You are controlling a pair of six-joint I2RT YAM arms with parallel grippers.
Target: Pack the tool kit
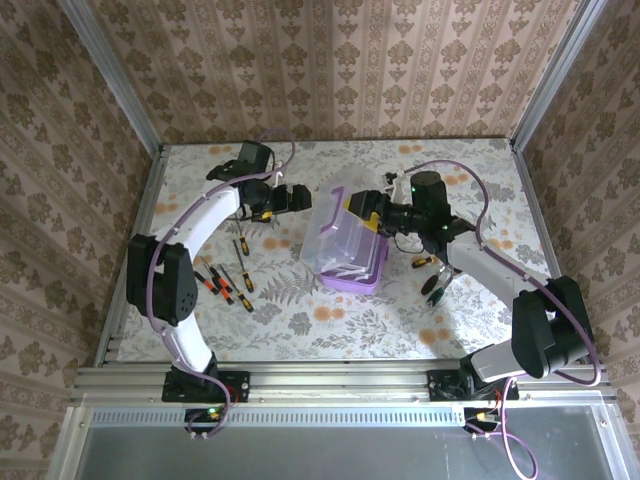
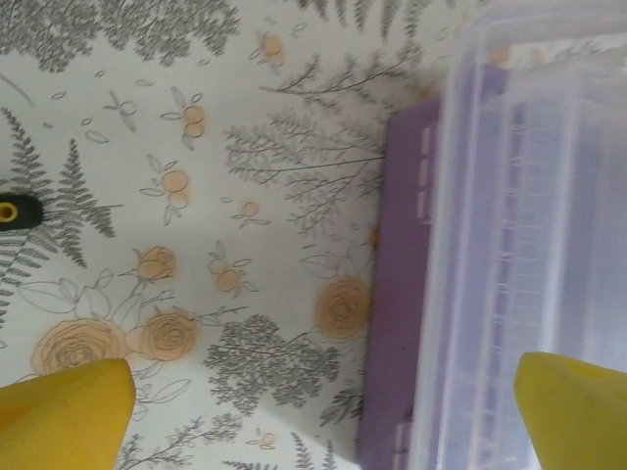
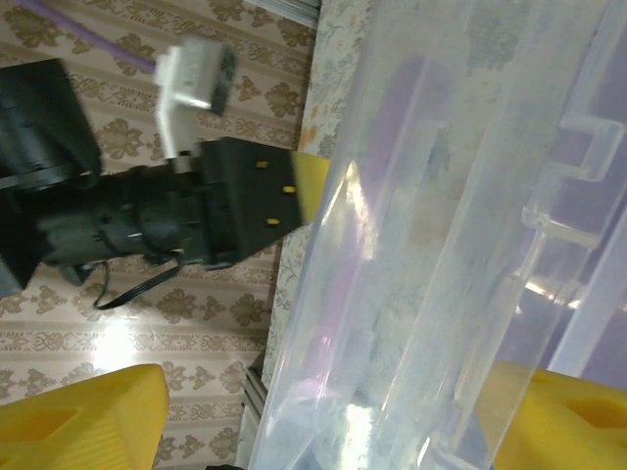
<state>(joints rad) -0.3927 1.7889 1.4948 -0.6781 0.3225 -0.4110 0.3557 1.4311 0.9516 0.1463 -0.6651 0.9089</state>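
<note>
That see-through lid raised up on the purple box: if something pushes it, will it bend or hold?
The clear lid looks thin yet ribbed, so it is probably springy rather than floppy. Its glossy glare suggests it is slippery to grip. The purple box is small plastic, likely light, so a push may slide or tip it.

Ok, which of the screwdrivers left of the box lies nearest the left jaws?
The single screwdriver lying by itself near the left jaws; the other screwdrivers sit bunched together nearer the front edge of the table.
</note>
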